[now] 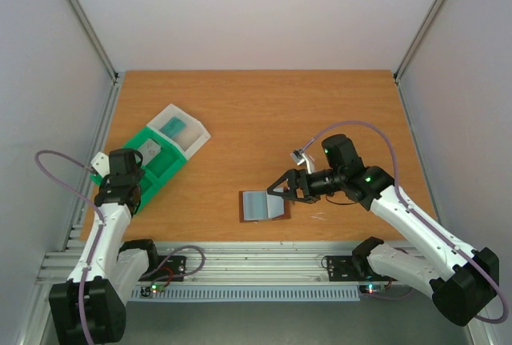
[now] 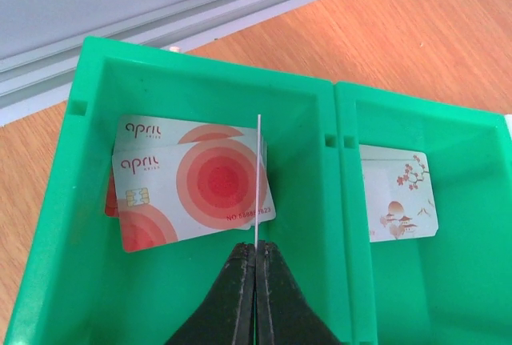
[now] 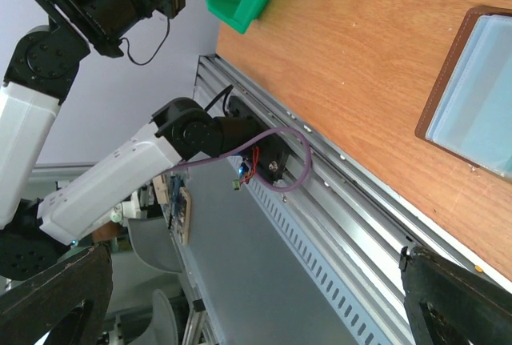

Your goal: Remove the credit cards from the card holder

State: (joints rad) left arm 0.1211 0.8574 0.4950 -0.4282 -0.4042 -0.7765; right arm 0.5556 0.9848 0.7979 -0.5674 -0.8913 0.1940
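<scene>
The left end effector (image 2: 256, 247) is clenched on 1 credit card (image 2: 258, 177), edge-on above the green tray (image 2: 200, 65) where red cards (image 2: 192, 193) lie. It is probably light, stiff and slippery, so pinch an edge. The right end effector (image 1: 278, 195) is released at the card holder (image 1: 258, 206), right of the tray.

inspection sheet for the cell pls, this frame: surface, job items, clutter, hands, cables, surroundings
Surface: wooden table, no spills seen.
Job's things: card holder lies open, front centre, inner faces up. Two red cards are stacked in one compartment, a blossom-print card in the next. A teal card is in the clear box.
Clutter: only the green tray and the clear box at its far end.
Hands: left hand is shut on a thin card seen edge-on, above the red cards. Right hand is open at the holder's right edge; not touching it.
Cables: purple cable on the left arm and on the right arm, both away from the items.
Surroundings: pale walls, aluminium rail at the near edge.
</scene>
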